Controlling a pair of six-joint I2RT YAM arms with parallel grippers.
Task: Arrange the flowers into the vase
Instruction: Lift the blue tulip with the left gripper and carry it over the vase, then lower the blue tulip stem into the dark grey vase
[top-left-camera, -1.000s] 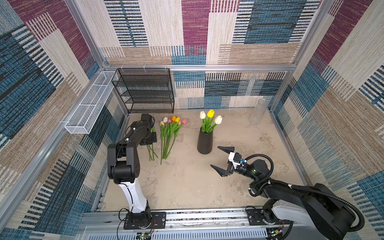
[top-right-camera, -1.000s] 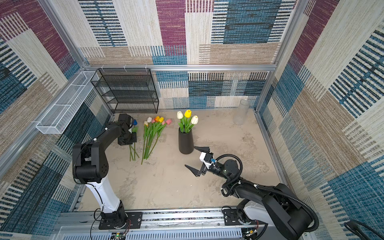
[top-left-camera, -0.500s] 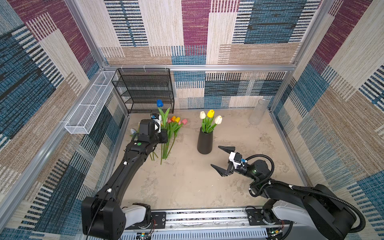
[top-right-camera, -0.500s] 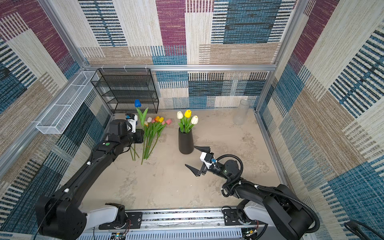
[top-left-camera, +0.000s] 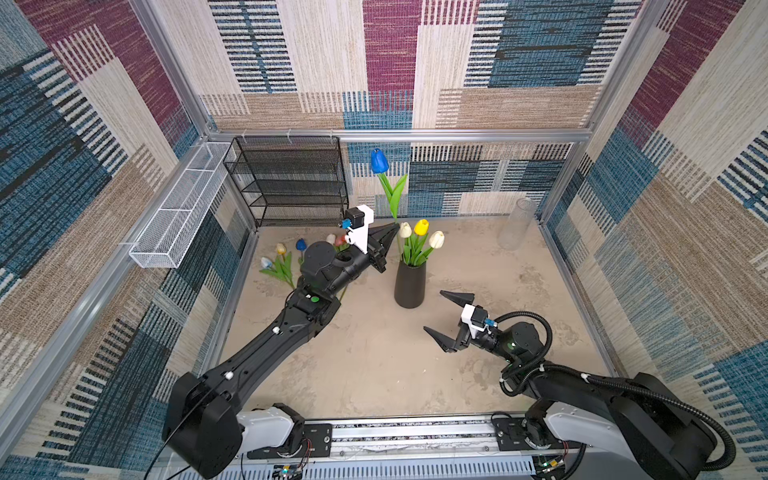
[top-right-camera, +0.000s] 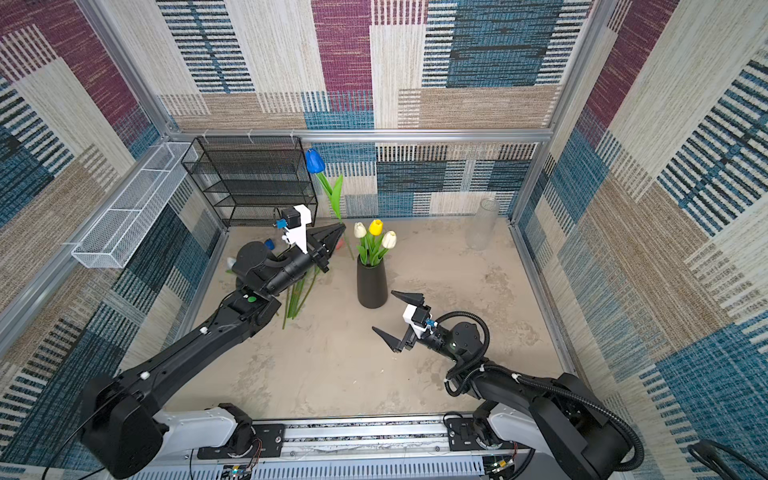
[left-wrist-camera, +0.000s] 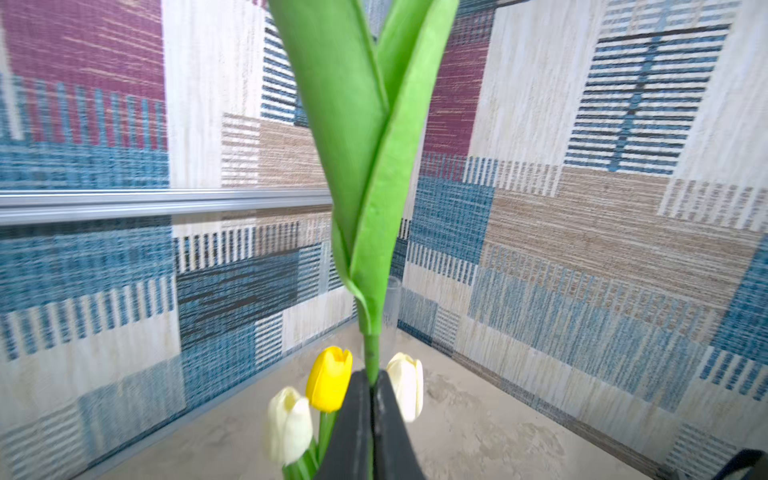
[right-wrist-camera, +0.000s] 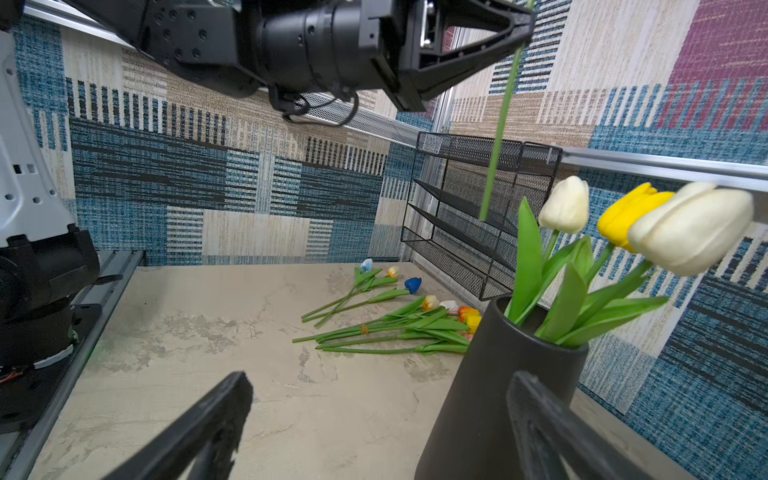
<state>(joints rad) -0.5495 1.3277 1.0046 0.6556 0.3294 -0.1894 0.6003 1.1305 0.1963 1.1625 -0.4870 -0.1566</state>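
High over the far part of the counter (top-left-camera: 374, 365), just left of the vase (top-left-camera: 409, 286), pinches the green stem of the blue tulip (top-left-camera: 379, 162) with the left claw (top-left-camera: 394, 228), tips pressed together on it. Holds that flower roughly upright: head and two leaves above the claw, against the far wall; bare lower stem below it. From the right wrist view, shows the cut end free in the air beside the leaves in the vase, not inside it. Has the right claw (top-left-camera: 434, 311) spread wide and empty, low over the counter, just near and right of the vase, apart from it. Stands the vase black and upright, with one yellow tulip (top-left-camera: 421, 227) and two white tulips (top-left-camera: 436, 240) in it. Has the other flowers (top-left-camera: 282, 266) flat on the counter at far left, partly under the left arm: one banded bunch and some loose stems, heads toward the far wall. Further out: black wire rack (top-left-camera: 291, 183) at the far wall, white mesh basket (top-left-camera: 178, 216) on the left rail, clear glass jar (top-left-camera: 515, 224) in the far right corner.
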